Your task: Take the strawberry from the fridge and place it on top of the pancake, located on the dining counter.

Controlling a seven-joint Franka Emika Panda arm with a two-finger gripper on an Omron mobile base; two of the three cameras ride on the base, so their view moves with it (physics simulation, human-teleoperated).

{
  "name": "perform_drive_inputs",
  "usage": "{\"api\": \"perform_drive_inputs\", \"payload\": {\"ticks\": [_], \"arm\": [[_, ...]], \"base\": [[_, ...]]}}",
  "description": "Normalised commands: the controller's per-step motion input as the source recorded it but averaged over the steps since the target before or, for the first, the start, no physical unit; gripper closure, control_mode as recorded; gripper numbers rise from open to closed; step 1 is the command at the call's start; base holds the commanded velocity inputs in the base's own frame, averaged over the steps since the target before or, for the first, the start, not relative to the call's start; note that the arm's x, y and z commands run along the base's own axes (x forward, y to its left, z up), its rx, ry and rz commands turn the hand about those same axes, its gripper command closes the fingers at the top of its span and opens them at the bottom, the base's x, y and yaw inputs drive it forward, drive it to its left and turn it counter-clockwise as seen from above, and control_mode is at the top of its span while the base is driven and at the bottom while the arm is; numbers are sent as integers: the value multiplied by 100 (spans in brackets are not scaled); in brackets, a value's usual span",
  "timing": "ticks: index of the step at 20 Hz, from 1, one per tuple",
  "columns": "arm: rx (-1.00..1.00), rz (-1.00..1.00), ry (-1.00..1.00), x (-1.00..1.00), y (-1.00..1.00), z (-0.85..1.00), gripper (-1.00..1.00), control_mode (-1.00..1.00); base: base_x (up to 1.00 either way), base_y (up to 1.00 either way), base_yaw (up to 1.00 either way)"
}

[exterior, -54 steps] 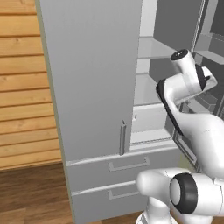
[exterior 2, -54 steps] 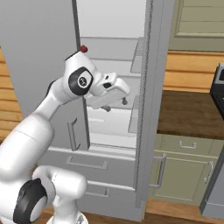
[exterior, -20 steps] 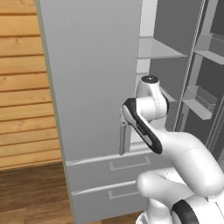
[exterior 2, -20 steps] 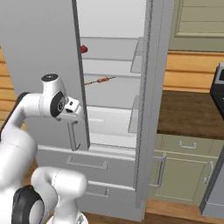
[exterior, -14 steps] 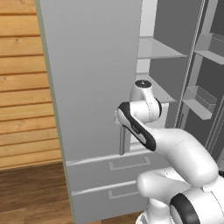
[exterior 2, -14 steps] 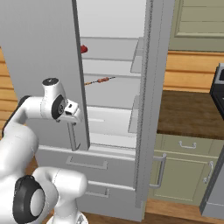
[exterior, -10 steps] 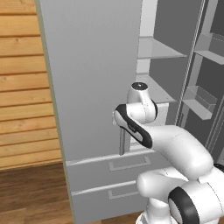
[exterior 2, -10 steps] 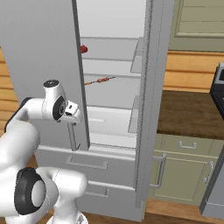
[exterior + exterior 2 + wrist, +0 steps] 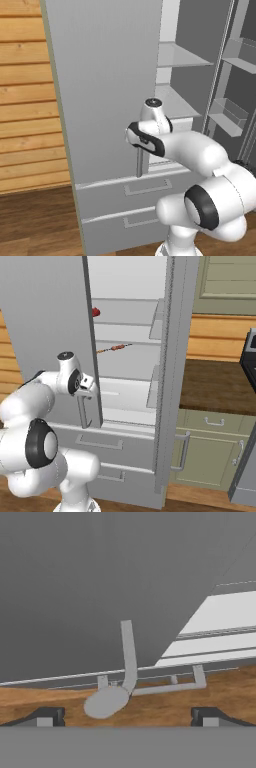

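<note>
Gripper spread wide, nothing held, fridge door handle directly ahead, strawberry shelved beyond door edge.

No readable text, label, brand or number anywhere — the surfaces are all plain.

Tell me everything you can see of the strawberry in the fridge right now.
The strawberry is a tiny, bright red, rounded berry, sitting on an upper white shelf inside the open fridge, right at the shelf's left end beside the edge of the left door. That door hides part of it, so its full shape and any leaves cannot be made out. Nothing grips it. One shelf lower lies a thin orange-brown skewer, apart from the berry. The claw is lower still, at the left door's handle.
</note>
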Motion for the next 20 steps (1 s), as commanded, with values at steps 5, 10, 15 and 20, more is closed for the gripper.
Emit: {"api": "perform_drive_inputs", "payload": {"ticks": [5,10,15,20], "arm": [[0,-2,0,30,9,-28,-100,-100],[0,-2,0,20,7,-26,-100,-100],[0,-1,0,0,5,-40,100,-100],[0,0,0,-13,1,-36,100,-100]], "base": [[0,0,0],[0,0,0],[0,0,0],[0,0,0]]}}
